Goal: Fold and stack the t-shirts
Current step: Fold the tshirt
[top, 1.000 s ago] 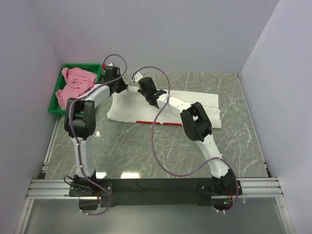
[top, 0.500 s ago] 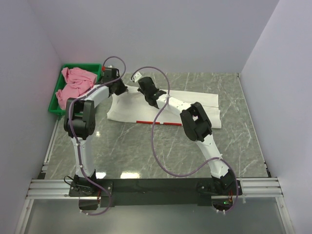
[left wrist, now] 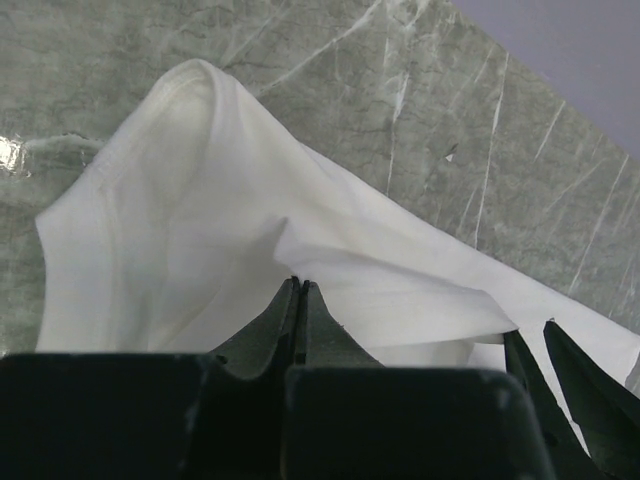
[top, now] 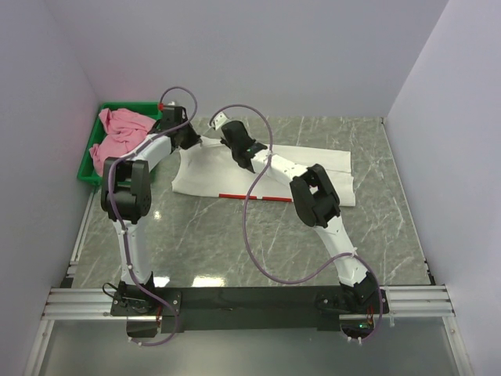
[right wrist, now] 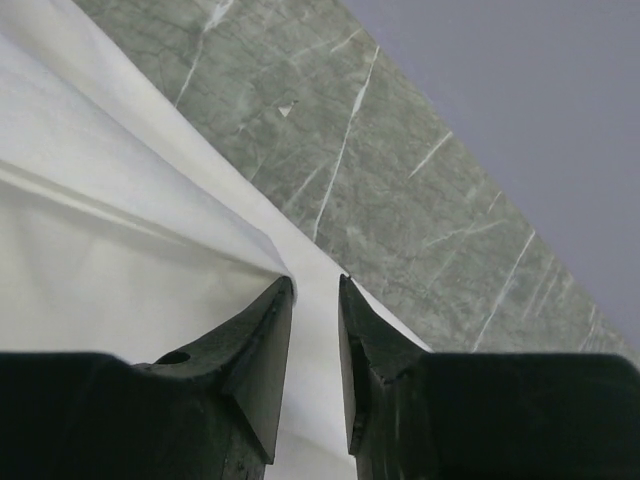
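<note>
The left gripper (left wrist: 300,285) clamps a fold of the large white fabric t-shirt (left wrist: 180,210); the right gripper (right wrist: 313,285) stands parted, gripping nothing — the fold wants laying flat, edges matched.

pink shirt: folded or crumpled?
Crumpled: the pink t-shirt lies bunched in the green tray, wrinkled all over, no flat folds visible.

The grey-green marbled table (top: 235,235) carries a white t-shirt (top: 205,174) spread across its far half, with a thin red strip (top: 246,197) showing along its near edge. A green tray (top: 137,106) sits at the far left corner.
</note>
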